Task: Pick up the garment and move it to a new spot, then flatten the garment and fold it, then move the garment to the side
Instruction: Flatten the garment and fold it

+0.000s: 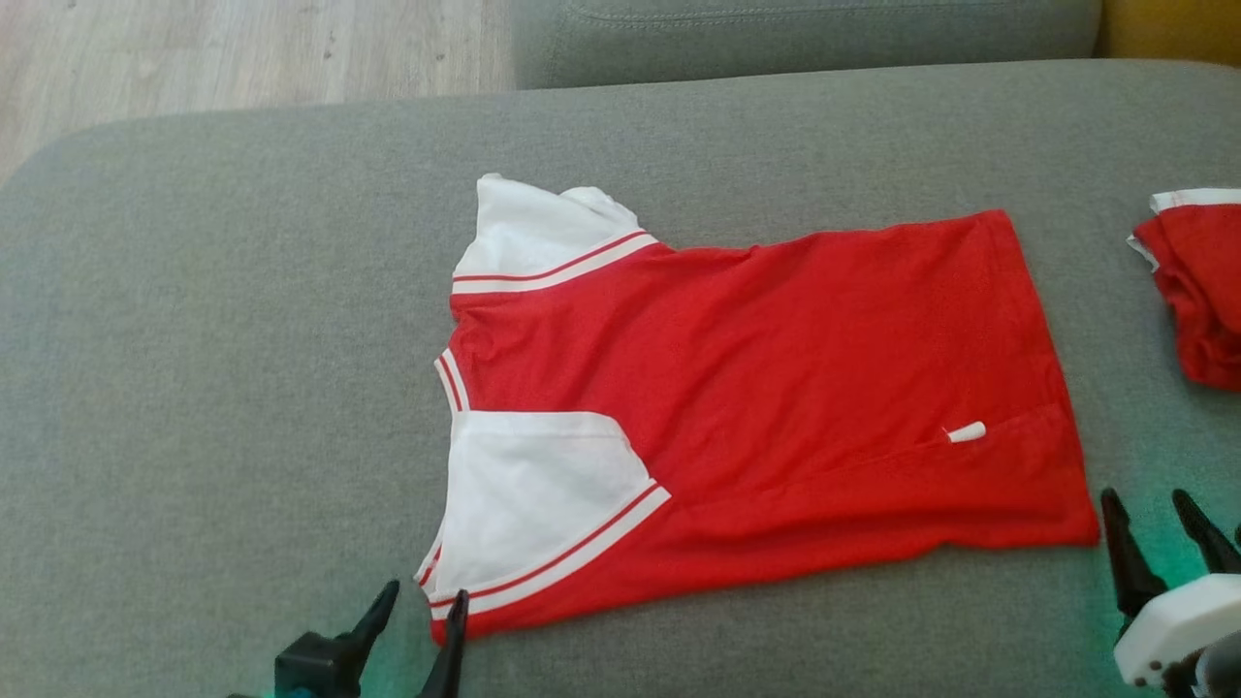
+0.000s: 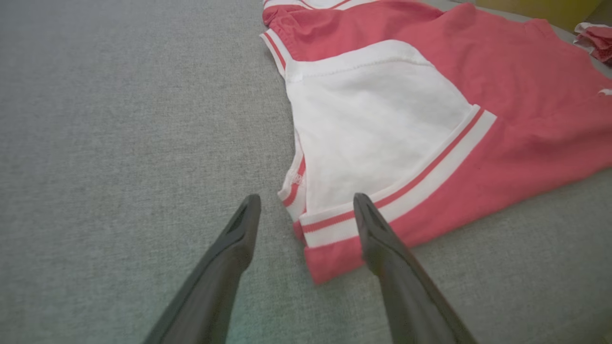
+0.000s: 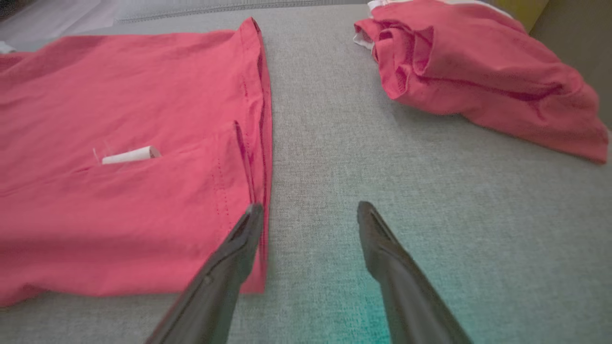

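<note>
The left gripper (image 1: 425, 601), fingers spread and empty, sits at the near sleeve corner of the garment (image 1: 776, 388), which lies flat mid-cushion (image 1: 194, 388). The right gripper (image 1: 1144, 504) is parted and empty beside the hem (wrist cropped). A second red garment (image 1: 1197, 291) runs off-frame.

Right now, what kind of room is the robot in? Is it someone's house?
Probably a living room in a home. The red and white shirt lies on a wide grey fabric seat, like a sofa's. A matching grey cushion sits behind it, and a pale wood floor shows beyond.
</note>
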